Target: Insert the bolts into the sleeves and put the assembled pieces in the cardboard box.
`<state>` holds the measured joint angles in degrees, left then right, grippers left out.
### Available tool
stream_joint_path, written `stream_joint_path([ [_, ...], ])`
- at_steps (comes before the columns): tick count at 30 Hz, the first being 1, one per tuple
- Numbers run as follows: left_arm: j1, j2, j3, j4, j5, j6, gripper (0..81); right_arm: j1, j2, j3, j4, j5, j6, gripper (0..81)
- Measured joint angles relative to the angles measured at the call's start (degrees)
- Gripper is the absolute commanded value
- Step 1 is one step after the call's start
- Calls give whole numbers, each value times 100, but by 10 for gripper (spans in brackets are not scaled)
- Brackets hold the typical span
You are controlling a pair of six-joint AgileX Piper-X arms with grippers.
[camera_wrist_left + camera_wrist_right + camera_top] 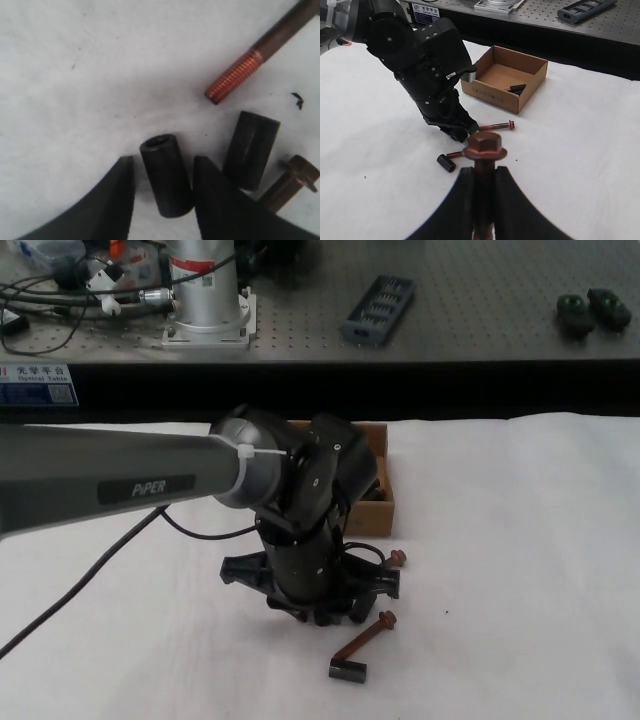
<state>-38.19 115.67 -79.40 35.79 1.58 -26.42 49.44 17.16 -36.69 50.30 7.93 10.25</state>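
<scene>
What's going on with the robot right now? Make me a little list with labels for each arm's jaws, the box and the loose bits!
left jaws: open, one on each side of a dark sleeve on the white cloth
right jaws: shut on a copper bolt, head end sticking out
loose bits by the left jaws: second sleeve, long bolt, another bolt
cardboard box: open on top, something dark inside, too small to tell what

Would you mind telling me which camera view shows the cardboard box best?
The right wrist view: the cardboard box sits open and unobstructed, its floor and a dark piece inside visible. In the high view, the left arm covers most of it, leaving its right side and a corner showing.
</scene>
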Motion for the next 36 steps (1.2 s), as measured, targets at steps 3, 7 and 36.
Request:
stream_joint_path([
  [3, 0, 0, 15, -34, -55, 4, 154, 0, 0, 0, 0, -214, 0, 30],
  [7, 0, 0, 43, -116, -98, -12, 139, 0, 0, 0, 0, -305, 0, 30],
  [36, -99, -2148, 120, -888, -70, 1018, 139, 0, 48, 0, -1263, -346, -370, 30],
])
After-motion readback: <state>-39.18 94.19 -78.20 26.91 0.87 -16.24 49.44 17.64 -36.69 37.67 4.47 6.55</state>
